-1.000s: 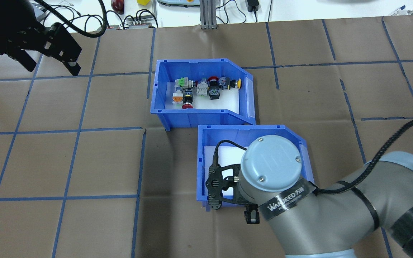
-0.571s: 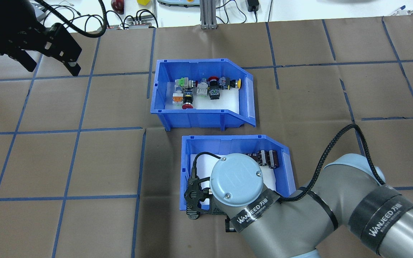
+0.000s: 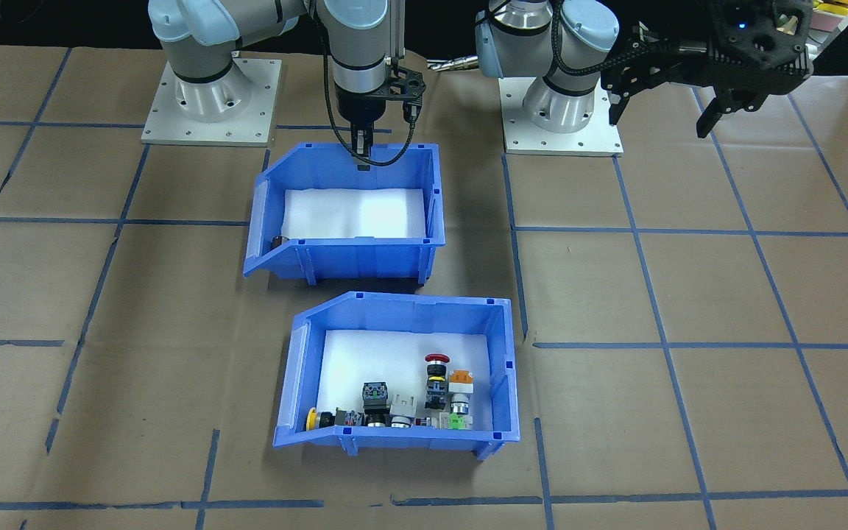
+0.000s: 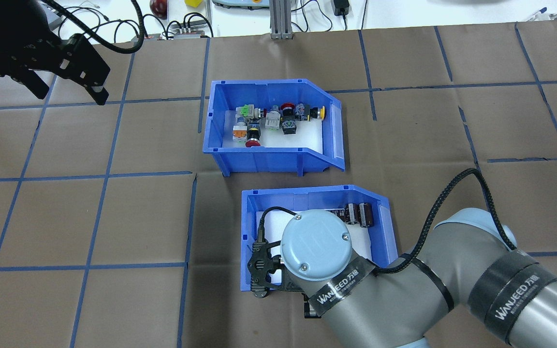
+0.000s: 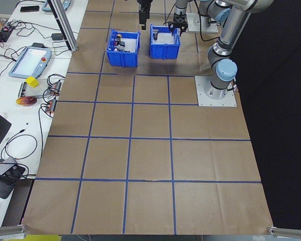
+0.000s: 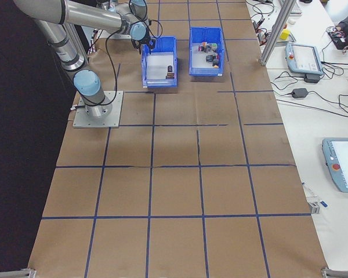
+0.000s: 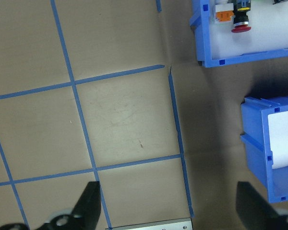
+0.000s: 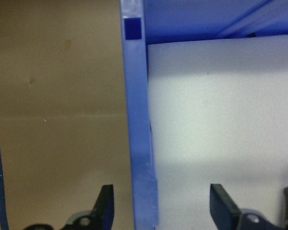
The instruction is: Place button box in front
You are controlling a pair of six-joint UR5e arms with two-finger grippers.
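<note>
My right gripper (image 8: pixel 158 211) straddles the near wall of the second blue bin (image 4: pixel 385 227), jaws spread wide, one finger outside and one over the white liner; they are not pinching it. That bin holds only dark cylinders (image 4: pixel 359 214). The button box (image 4: pixel 264 157) sits straight ahead, just beyond, on the table's far side from my base, its long axis running across the table. My left gripper (image 4: pixel 65 72) hovers open and empty, well off to the left. My right arm looks nearer, so I judge the reach goes forward over this bin.
</note>
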